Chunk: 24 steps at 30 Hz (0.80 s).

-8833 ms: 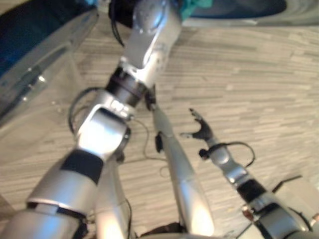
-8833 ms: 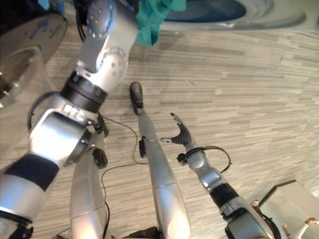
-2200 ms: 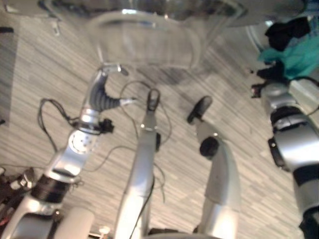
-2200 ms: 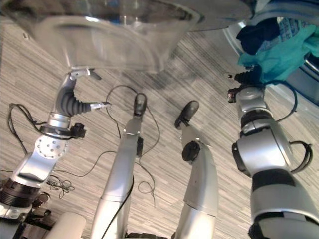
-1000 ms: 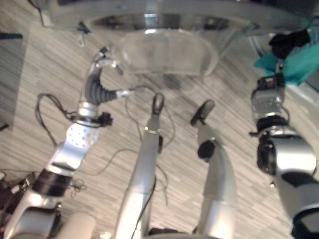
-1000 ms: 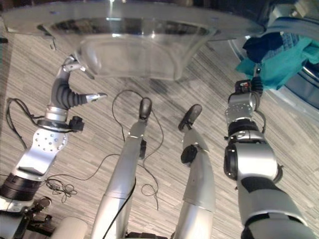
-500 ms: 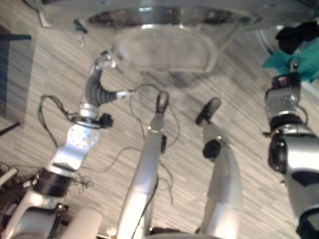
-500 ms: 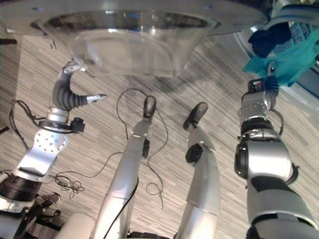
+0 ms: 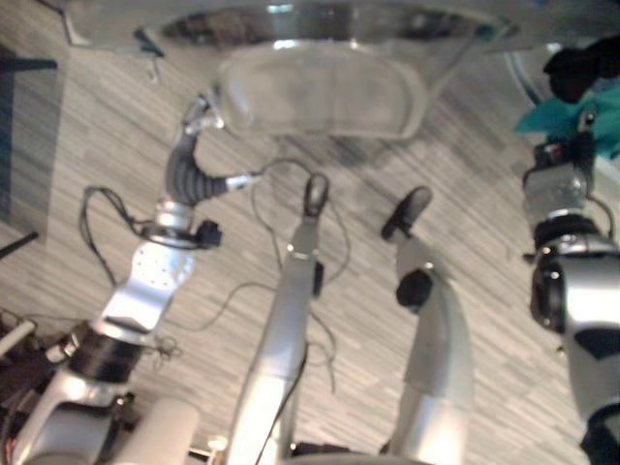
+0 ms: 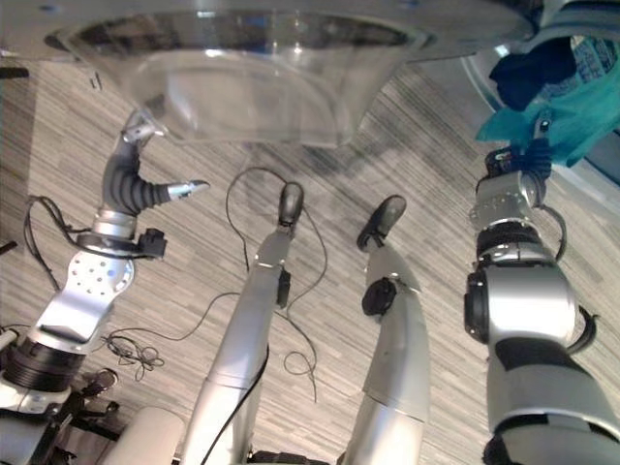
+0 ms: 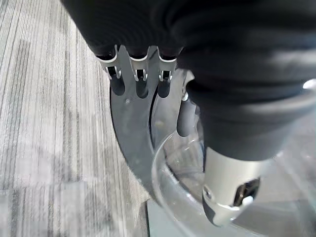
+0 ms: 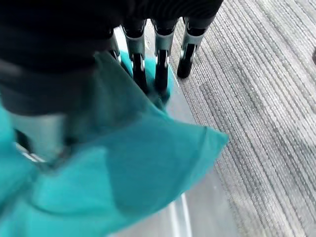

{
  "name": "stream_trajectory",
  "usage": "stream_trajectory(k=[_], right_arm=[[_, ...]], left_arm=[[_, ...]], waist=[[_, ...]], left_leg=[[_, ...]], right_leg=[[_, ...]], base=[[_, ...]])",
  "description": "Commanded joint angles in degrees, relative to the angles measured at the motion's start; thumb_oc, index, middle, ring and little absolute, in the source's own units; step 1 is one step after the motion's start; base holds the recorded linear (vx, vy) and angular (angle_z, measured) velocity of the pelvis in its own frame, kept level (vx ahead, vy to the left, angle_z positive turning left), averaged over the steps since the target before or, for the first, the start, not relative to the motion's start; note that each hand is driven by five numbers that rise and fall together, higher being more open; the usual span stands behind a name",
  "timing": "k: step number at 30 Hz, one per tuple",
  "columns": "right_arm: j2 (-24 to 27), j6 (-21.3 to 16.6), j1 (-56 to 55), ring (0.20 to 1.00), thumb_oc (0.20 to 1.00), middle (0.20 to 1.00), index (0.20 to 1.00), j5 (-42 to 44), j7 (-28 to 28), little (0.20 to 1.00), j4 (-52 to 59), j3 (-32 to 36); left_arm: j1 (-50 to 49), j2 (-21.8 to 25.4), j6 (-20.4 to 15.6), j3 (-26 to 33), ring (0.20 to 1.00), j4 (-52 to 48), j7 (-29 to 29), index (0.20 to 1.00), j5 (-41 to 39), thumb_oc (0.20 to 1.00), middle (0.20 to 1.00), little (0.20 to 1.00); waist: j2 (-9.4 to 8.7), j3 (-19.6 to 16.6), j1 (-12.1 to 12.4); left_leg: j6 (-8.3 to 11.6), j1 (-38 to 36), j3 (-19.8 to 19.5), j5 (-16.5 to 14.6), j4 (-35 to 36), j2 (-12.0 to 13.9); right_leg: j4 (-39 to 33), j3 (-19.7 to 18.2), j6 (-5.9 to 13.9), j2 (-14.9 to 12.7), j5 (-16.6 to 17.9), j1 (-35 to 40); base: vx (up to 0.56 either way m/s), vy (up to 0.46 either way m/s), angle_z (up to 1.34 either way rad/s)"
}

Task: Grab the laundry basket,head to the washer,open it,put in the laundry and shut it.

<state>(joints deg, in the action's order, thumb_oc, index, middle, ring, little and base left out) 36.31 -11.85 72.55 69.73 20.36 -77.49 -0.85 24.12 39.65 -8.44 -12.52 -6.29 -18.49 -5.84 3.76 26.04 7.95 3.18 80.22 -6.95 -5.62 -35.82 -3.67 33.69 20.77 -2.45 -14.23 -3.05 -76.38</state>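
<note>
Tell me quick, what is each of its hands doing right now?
Left hand: open, straight fingers against the rim of the washer door.
Right hand: fingers in the teal cloth; whether it grips it cannot be told.

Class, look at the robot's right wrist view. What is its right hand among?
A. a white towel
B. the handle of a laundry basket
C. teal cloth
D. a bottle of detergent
C: in the right wrist view the right hand has its fingers down in the teal cloth, which also shows at the washer opening in the eye views.
</note>
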Motion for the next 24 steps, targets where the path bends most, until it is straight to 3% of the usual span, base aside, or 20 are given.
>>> stream_trajectory(k=[1, 2, 9, 16, 19, 24], right_arm=[[5.10, -0.71, 1.55, 0.275, 0.275, 0.275, 0.275, -1.78, -0.32, 0.275, -1.61, -5.68], [5.05, -0.74, 1.85, 0.200, 0.200, 0.200, 0.200, -1.80, -0.38, 0.200, -1.59, -5.90], [4.57, -2.09, 2.99, 0.200, 0.200, 0.200, 0.200, -2.14, -0.87, 0.200, 1.45, -6.85], [3.52, -6.99, 0.90, 0.200, 0.200, 0.200, 0.200, -7.48, 1.16, 0.200, 16.29, -7.35], [3.67, -11.03, -0.96, 0.200, 0.200, 0.200, 0.200, -11.88, 4.24, 0.200, 28.50, -5.23], [5.31, -12.95, 1.62, 0.200, 0.200, 0.200, 0.200, -15.20, 7.75, 0.200, 33.46, -4.50]], left_arm=[[-1.02, -3.09, -2.86, 1.28, 1.000, -4.12, -0.14, 1.000, -0.37, 1.000, 1.000, 1.000], [-1.06, -3.09, -2.88, 1.44, 1.000, -4.05, -0.23, 1.000, -0.35, 1.000, 1.000, 1.000], [-1.64, -3.47, -3.52, 3.37, 1.000, -4.24, -0.72, 1.000, -1.12, 1.000, 1.000, 1.000], [-3.52, -3.24, -4.26, 5.25, 1.000, -4.23, -1.03, 1.000, 0.09, 1.000, 1.000, 1.000], [-4.50, -2.35, -4.44, 5.04, 1.000, -4.66, -0.70, 1.000, 1.09, 1.000, 1.000, 1.000], [-4.25, -1.04, -4.30, 3.71, 1.000, -4.58, -0.73, 1.000, 1.81, 1.000, 1.000, 1.000]], waist=[[3.23, -2.35, -0.56], [3.18, -2.38, -0.57], [2.77, -2.39, -0.43], [1.77, -2.94, -0.84], [0.55, -3.83, -1.81], [-0.70, -4.69, -2.42]], left_leg=[[-3.54, -1.24, 2.40, -8.46, -4.99, 2.41], [-3.53, -1.26, 2.38, -8.41, -4.83, 2.37], [-3.63, -1.25, 2.30, -8.15, -4.01, 2.17], [-3.86, -2.00, 2.51, -7.55, -2.00, 2.40], [-4.03, -4.56, 2.80, -7.43, 0.09, 2.67], [-3.88, -6.87, 2.69, -7.21, 1.62, 2.98]], right_leg=[[1.98, -2.21, 4.57, 0.52, -5.21, 0.67], [1.88, -2.22, 4.58, 0.54, -5.18, 0.60], [1.51, -2.26, 4.65, 0.48, -4.97, 0.48], [-0.09, -2.47, 4.83, 0.70, -3.98, 1.23], [-2.04, -2.35, 5.11, 0.99, -3.04, 3.40], [-3.53, -2.54, 4.97, 1.32, -2.78, 5.74]], base=[[0.00, 0.000, 0.00], [0.00, 0.000, 0.00], [0.00, 0.015, 0.00], [0.00, 0.039, 0.00], [-0.01, 0.054, -0.04], [0.00, 0.010, -0.08]])
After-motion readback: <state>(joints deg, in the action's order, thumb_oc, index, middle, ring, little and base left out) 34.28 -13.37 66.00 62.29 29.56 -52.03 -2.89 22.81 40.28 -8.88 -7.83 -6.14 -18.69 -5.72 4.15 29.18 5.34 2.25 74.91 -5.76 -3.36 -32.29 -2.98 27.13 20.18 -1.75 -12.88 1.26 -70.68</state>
